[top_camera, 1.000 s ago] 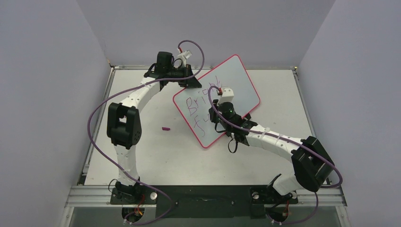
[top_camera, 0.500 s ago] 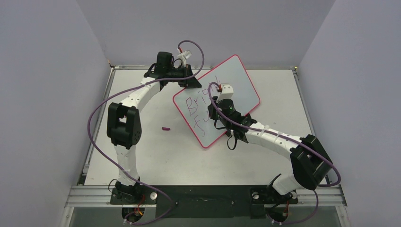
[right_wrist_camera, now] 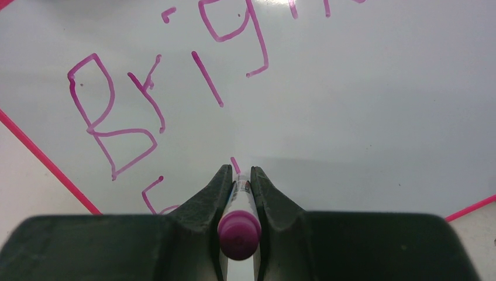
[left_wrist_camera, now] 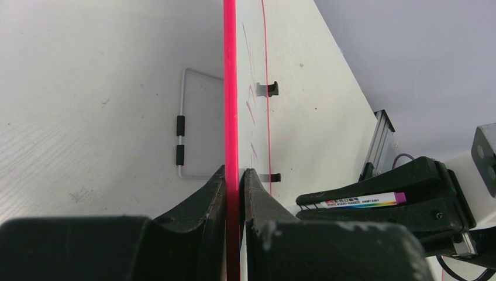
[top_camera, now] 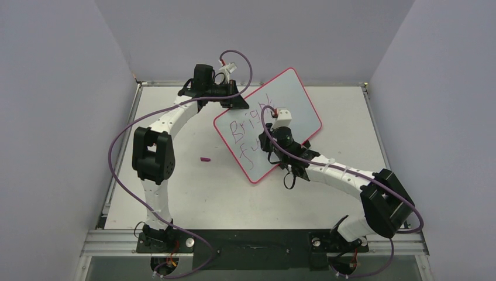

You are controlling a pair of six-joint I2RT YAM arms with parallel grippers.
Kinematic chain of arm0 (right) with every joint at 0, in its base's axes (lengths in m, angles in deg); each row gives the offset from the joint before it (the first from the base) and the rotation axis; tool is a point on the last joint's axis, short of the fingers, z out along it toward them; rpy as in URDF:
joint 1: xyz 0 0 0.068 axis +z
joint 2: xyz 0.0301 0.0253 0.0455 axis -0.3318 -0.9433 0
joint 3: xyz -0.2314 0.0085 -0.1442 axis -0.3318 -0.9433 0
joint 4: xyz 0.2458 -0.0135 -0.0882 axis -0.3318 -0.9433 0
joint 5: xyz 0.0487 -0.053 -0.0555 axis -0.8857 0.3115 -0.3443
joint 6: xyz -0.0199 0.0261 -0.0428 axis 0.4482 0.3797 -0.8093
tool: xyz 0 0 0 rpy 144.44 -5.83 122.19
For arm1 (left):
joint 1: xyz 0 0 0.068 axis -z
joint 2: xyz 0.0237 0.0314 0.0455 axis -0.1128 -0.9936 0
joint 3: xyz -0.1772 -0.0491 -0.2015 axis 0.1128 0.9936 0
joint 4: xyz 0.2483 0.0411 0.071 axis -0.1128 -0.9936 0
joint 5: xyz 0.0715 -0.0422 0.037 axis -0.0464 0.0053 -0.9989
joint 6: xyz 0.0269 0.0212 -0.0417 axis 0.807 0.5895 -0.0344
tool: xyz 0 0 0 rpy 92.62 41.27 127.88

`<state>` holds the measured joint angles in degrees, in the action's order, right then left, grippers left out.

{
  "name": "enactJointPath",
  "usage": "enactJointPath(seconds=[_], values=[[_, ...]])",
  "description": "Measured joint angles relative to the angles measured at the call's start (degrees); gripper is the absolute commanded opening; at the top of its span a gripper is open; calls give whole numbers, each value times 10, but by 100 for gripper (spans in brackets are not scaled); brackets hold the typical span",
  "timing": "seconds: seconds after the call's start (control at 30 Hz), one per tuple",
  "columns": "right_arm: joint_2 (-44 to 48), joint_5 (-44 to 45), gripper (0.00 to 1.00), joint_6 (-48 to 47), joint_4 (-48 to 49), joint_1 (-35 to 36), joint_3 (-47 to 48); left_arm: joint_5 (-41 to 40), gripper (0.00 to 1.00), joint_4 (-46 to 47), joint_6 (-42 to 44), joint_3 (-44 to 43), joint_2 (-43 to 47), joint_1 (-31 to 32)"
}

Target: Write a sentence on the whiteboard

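The whiteboard (top_camera: 295, 96), white with a pink frame, stands tilted at the table's middle back. My left gripper (top_camera: 237, 100) is shut on its upper left edge; in the left wrist view the jaws (left_wrist_camera: 235, 175) pinch the pink frame (left_wrist_camera: 230, 88). My right gripper (top_camera: 275, 140) is over the board face, shut on a purple-capped marker (right_wrist_camera: 238, 229) whose tip is at the board (right_wrist_camera: 362, 117). The sentence (top_camera: 240, 133) so reads "Bright" with "Fu" below; the right wrist view shows "Brig" (right_wrist_camera: 117, 117) and a short stroke just past the fingertips. The marker also shows in the left wrist view (left_wrist_camera: 362, 202).
A small purple marker cap (top_camera: 205, 158) lies on the table (top_camera: 193, 187) left of the board. A wire stand (left_wrist_camera: 181, 129) sits behind the board. Grey walls close in the table on the left, back and right.
My right gripper with the marker is still over the board's second line. The left gripper and the board have not moved.
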<state>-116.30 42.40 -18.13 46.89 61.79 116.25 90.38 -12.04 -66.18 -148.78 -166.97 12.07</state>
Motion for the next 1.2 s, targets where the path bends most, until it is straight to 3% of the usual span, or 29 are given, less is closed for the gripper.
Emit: enactJointPath(seconds=[0.77,1.2], values=[[43,12,0,-5,-45,-2,-27,5,0,2,-1,0,0,1],[51,14,0,-11,-3,-21,-27,6,0,3,-1,0,0,1]])
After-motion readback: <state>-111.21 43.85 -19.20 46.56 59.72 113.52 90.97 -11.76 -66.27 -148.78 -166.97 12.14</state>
